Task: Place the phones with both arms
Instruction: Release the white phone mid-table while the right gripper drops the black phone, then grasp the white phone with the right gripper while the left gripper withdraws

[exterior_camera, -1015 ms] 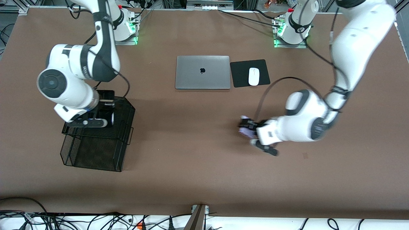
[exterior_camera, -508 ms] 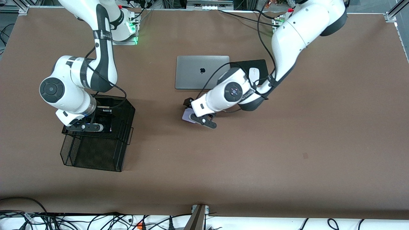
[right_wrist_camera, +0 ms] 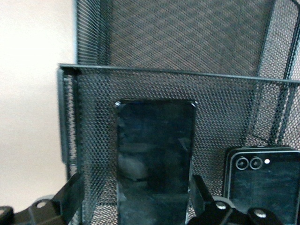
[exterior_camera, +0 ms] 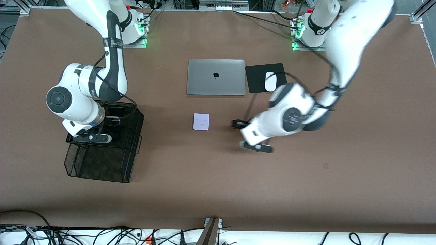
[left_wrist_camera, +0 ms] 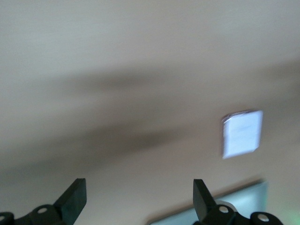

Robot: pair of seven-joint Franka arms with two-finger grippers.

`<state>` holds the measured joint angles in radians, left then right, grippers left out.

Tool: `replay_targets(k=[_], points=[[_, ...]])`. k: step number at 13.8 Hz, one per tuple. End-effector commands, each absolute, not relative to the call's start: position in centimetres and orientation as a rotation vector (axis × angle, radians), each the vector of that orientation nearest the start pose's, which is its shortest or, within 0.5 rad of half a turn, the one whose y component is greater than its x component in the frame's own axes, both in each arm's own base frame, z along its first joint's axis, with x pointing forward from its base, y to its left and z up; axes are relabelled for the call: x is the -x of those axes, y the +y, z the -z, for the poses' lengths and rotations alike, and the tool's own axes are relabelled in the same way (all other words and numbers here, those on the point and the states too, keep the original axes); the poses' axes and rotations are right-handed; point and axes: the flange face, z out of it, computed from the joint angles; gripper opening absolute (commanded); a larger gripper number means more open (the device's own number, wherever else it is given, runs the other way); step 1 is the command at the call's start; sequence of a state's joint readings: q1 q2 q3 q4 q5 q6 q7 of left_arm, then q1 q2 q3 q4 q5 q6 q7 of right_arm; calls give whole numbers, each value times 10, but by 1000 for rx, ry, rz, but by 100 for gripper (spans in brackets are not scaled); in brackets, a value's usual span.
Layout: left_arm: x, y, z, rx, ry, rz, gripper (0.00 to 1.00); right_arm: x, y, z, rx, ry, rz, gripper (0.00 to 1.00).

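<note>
A pale lavender phone [exterior_camera: 201, 121] lies flat on the brown table, nearer to the front camera than the laptop; the left wrist view shows this phone [left_wrist_camera: 242, 133] too. My left gripper [exterior_camera: 245, 135] hangs open and empty over the table beside it, toward the left arm's end. My right gripper [exterior_camera: 93, 136] is down in the black mesh rack [exterior_camera: 102, 163]. It is open, with the long slim black phone [right_wrist_camera: 155, 159] lying between its fingers with a gap on each side. A small squarish black phone [right_wrist_camera: 262, 183] lies beside it in the rack.
A shut silver laptop [exterior_camera: 216, 77] lies mid-table, with a white mouse [exterior_camera: 270, 81] on a black pad [exterior_camera: 255, 78] beside it. Cables run along the table edge nearest the front camera.
My left gripper opened, left the lavender phone on the table and swung away toward the left arm's end. My right gripper opened around the long black phone in the rack.
</note>
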<state>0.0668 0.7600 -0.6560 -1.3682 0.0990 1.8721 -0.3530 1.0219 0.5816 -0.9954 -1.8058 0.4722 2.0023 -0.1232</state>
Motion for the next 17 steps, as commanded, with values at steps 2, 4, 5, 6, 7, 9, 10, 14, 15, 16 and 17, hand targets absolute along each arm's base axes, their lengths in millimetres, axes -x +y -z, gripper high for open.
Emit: replay_targets(k=[2, 4, 5, 6, 7, 9, 10, 14, 15, 16, 17], points=[[-652, -162, -386, 3213, 456, -505, 100, -631, 118, -403, 3146, -36, -190, 100], [-656, -103, -433, 3149, 394, -389, 100, -633, 140, -441, 3134, -76, -215, 100], [-655, -80, -456, 3147, 333, -327, 100, -634, 149, -453, 3135, -72, -201, 100], [-653, -67, -473, 3144, 297, -286, 100, -634, 165, -460, 3137, -59, -189, 100], [-650, -59, -492, 3136, 270, -240, 100, -630, 190, -462, 3139, -34, -176, 100], [-639, -37, -541, 3109, 151, -90, 100, -615, 249, -454, 3139, 56, -179, 100], [-634, -50, -551, 3081, 134, -44, 100, -606, 280, -452, 3134, 88, -174, 100], [-583, -39, -586, 3070, -45, 141, 100, -574, 402, -412, 3111, 185, -112, 100], [-565, -40, -581, 3067, -37, 139, 100, -565, 429, -392, 3109, 200, -91, 100], [-559, -40, -580, 3063, -34, 128, 100, -557, 450, -372, 3116, 203, -67, 100], [-558, -40, -577, 3063, -29, 81, 100, -550, 464, -352, 3134, 196, -46, 100]])
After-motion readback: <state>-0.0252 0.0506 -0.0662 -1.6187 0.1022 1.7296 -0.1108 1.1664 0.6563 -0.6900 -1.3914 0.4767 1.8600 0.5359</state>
